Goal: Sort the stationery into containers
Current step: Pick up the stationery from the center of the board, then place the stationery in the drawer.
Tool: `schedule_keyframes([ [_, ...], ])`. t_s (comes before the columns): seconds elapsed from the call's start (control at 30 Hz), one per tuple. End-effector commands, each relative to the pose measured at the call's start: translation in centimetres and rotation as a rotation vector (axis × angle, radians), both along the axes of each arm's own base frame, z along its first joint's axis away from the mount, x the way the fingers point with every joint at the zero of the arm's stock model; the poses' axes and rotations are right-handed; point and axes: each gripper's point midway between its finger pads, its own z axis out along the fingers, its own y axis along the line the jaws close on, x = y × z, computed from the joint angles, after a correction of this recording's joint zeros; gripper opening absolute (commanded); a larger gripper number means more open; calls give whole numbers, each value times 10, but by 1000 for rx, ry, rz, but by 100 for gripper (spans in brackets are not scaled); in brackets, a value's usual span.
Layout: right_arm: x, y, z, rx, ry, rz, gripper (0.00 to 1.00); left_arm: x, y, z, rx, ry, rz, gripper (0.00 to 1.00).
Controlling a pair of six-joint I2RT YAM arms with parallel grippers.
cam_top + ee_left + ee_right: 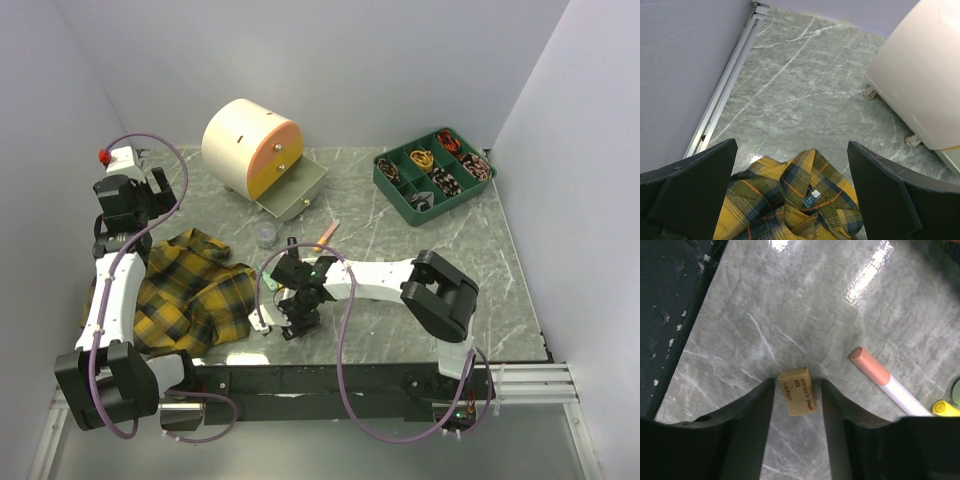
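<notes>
A small tan block (798, 392) lies flat on the marble table between the fingers of my right gripper (797, 383). The jaws straddle it with a narrow gap on each side, the left finger (757, 410) nearest a corner. A marker with a salmon cap (871, 367) lies just to the right, beside a yellow highlighter tip (945, 408). The cream drum chest (245, 140) stands at the back with its lower drawer (297, 190) pulled out. A clear round pot (266, 236) and an orange marker (326, 236) lie in front of it. My left gripper (792, 144) hangs open over the cloth.
The yellow-black plaid cloth (190, 290) lies crumpled at the left, under the left arm. A green compartment tray (399, 195) of small items sits at the back right. The dark front rail (670, 300) runs close beside the tan block. White walls stand on three sides.
</notes>
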Motion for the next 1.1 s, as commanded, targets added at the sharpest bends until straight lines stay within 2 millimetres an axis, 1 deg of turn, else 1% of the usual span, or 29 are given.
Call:
schedule_keyframes([
  [0.0, 4, 5, 1, 24, -42, -21, 48, 0, -1, 21, -10, -79, 3, 99],
  [0.03, 4, 4, -1, 21, -44, -21, 47, 0, -1, 20, -12, -78, 1, 99],
  [0.07, 4, 3, -2, 17, -46, -21, 42, 0, -2, 20, -16, -78, 0, 99],
  [0.13, 2, 1, -3, 9, -42, -23, 37, -1, -2, 19, -19, -74, -2, 99],
  [0.17, 2, 0, 0, 12, -43, -24, 32, -1, -2, 20, -19, -76, -2, 99],
  [0.23, 2, -1, 5, 18, -52, -26, 30, -2, -3, 19, -23, -64, -3, 100],
  [0.3, 6, 3, 20, 47, -77, -34, 28, -2, -3, 22, -26, -62, -3, 100],
  [0.33, 14, 3, 27, 60, -97, -48, 28, -3, -3, 22, -27, -51, -3, 99],
  [0.37, 18, 4, 40, 81, -113, -52, 27, -2, -2, 29, -21, -61, -4, 99],
  [0.4, 25, 11, 55, 113, -132, -60, 27, -2, -2, 32, -20, -61, -3, 99],
  [0.43, 31, 13, 66, 131, -140, -71, 26, -4, -1, 30, -21, -44, -2, 99],
  [0.47, 41, 13, 80, 157, -152, -94, 26, -2, 0, 39, -17, -53, -1, 100],
  [0.5, 50, 19, 99, 191, -159, -119, 25, -2, 0, 42, -17, -54, 0, 99],
  [0.53, 56, 21, 112, 215, -155, -134, 25, -1, -1, 48, -21, -61, -11, 99],
  [0.57, 69, 16, 120, 217, -138, -187, 25, 0, -2, 51, -16, -62, -17, 99],
  [0.6, 83, 24, 147, 271, -152, -214, 25, 1, -3, 53, -16, -67, -30, 100],
  [0.63, 93, 26, 158, 290, -147, -238, 25, 2, -4, 54, -11, -72, -39, 99],
  [0.67, 104, 26, 159, 283, -125, -279, 25, 5, -4, 53, -6, -76, -45, 99],
  [0.7, 130, 28, 185, 335, -158, -325, 25, 6, -5, 52, -9, -73, -51, 99],
  [0.73, 146, 29, 182, 327, -155, -359, 25, 8, -5, 53, -12, -75, -53, 99],
  [0.77, 159, 28, 187, 328, -151, -399, 25, 12, -7, 49, -26, -66, -61, 99],
  [0.8, 186, 26, 214, 380, -191, -445, 25, 13, -8, 46, -31, -56, -68, 99],
  [0.83, 202, 28, 206, 366, -183, -474, 25, 14, -9, 44, -36, -49, -71, 99],
  [0.87, 216, 31, 230, 408, -206, -505, 25, 14, -10, 39, -63, -39, -65, 100],
  [0.9, 235, 25, 233, 412, -216, -546, 25, 12, -10, 33, -84, -17, -56, 99],
  [0.93, 247, 28, 220, 394, -202, -564, 25, 11, -12, 27, -105, -3, -54, 99],
  [0.97, 260, 30, 234, 428, -220, -591, 25, 10, -13, 24, -118, 9, -48, 100],
  [1.0, 270, 29, 233, 433, -225, -613, 25, 7, -13, 19, -129, 25, -43, 99],
  [1.07, 286, 30, 221, 447, -218, -634, 25, 3, -14, 19, -140, 31, -50, 99],
])
